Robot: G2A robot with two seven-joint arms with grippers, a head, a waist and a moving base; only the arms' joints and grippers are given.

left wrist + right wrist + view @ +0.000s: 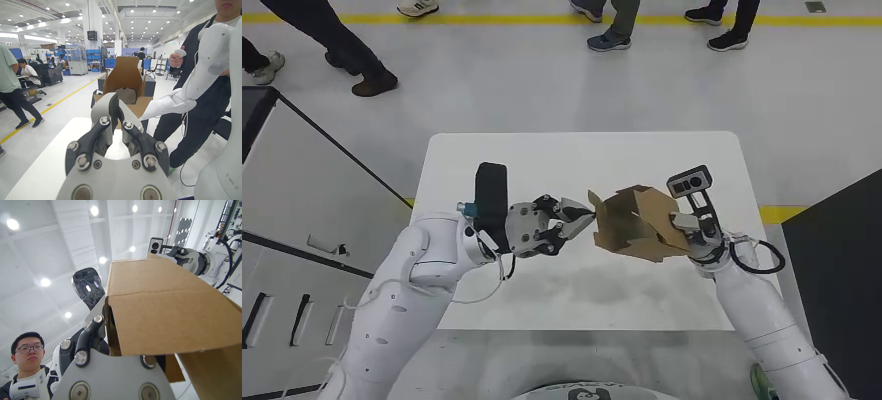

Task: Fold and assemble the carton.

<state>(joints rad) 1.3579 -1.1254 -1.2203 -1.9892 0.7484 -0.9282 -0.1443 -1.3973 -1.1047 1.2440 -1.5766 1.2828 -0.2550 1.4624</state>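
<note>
My right gripper [680,223] clamps the carton [635,222] steady at mid-frame so my left gripper [585,214], fingers pinched narrow just short of its left flap, can fold it.

Arms bent inward, tools facing each other. Left tool [585,213] closed tight; right tool [682,223] clamped on carton [634,222].

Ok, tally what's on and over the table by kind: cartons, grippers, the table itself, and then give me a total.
carton: 1
grippers: 2, the left gripper and the right gripper
table: 1
Total: 4
</note>
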